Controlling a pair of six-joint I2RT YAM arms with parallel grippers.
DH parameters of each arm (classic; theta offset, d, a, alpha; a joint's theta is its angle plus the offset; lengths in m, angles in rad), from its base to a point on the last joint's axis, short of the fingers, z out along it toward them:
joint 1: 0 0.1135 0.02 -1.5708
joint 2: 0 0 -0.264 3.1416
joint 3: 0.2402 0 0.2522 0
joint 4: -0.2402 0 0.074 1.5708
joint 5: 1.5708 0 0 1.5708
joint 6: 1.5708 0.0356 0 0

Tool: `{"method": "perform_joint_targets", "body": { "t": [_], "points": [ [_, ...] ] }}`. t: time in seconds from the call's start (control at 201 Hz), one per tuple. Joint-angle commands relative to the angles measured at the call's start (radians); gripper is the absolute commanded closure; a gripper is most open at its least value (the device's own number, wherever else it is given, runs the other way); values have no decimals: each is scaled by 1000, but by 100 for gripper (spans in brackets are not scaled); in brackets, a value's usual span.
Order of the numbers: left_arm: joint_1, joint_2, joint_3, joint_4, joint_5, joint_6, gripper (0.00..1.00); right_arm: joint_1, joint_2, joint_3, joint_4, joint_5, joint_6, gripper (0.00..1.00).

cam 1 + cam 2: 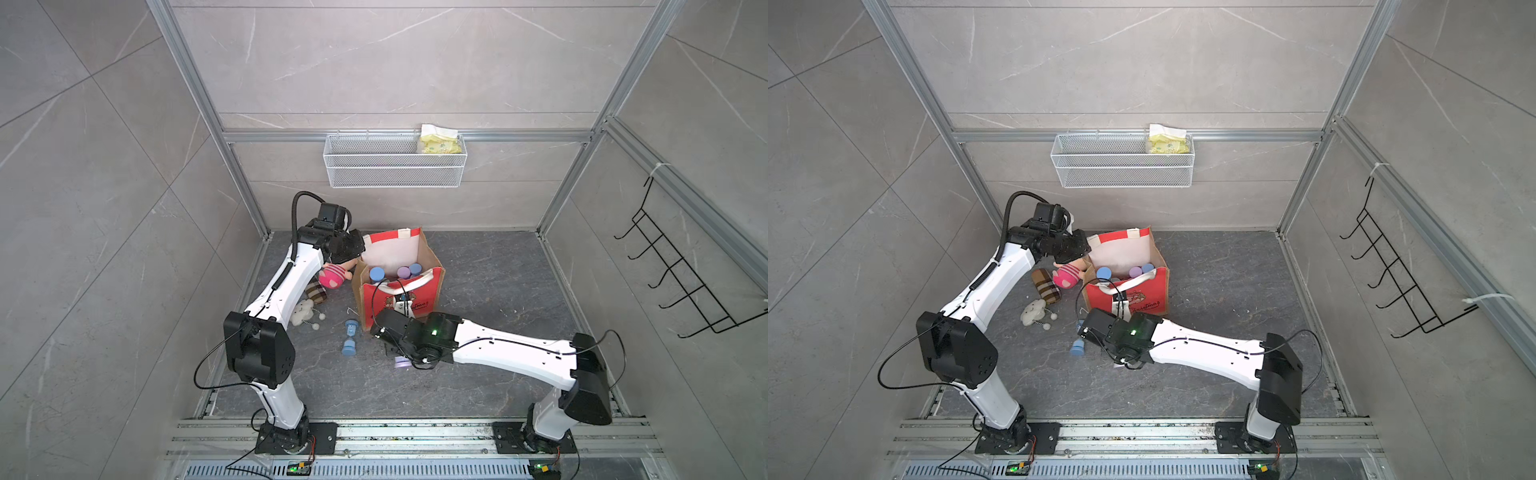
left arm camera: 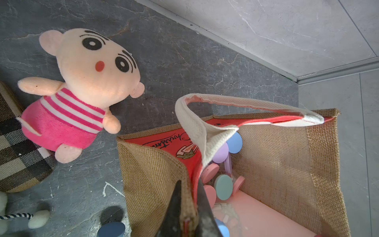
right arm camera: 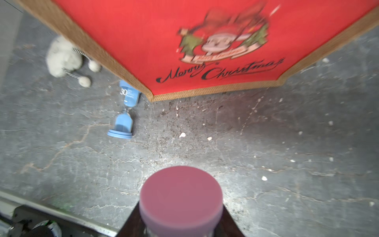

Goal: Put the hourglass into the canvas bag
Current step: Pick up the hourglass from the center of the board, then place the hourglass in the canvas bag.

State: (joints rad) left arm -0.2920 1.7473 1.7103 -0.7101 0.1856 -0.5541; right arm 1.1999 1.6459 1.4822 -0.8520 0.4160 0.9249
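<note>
Hourglass gripped low at lower centre of frame, not yet in the canvas bag [image 1: 430, 293].

Clamps the left gripper [image 2: 188, 205] on the bag's rim at its upper-left burlap corner, by judgement to keep the mouth spread and the bag steady. Carries a mauve-capped hourglass [image 3: 180, 190] in the right gripper [image 3: 181, 223], jaws closed on its body, low before the red front; calls for a lift over the rim. Leaves a blue hourglass [image 1: 350, 337] lying on the counter [image 1: 498, 270], just beside the bag's lower-left corner. Shows the rim pinch and the stowed hourglasses [image 2: 223, 186] closely only in the left wrist view; hides those jaws under the wrist in both top views. Shows the held cap plainly in the right wrist view, elsewhere barely.
</note>
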Motion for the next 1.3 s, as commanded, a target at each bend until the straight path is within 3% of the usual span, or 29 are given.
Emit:
{"method": "perform_joint_targets", "body": {
  "t": [0.0,0.179,0.712,1.0,1.299],
  "points": [
    [12,-26,33,73,7,-13,100,-8,-65,12,-49,40,-65,94],
    [11,-19,60,74,25,0,100,-37,-149,73,-72,6,-133,95],
    [17,28,147,34,-3,29,100,-92,-187,435,-170,-140,-222,98],
    [18,106,208,45,53,39,100,-224,-6,675,-175,-159,-283,98],
    [22,102,216,-2,89,60,100,-394,336,1001,-128,-202,-387,100]
  ]
}}
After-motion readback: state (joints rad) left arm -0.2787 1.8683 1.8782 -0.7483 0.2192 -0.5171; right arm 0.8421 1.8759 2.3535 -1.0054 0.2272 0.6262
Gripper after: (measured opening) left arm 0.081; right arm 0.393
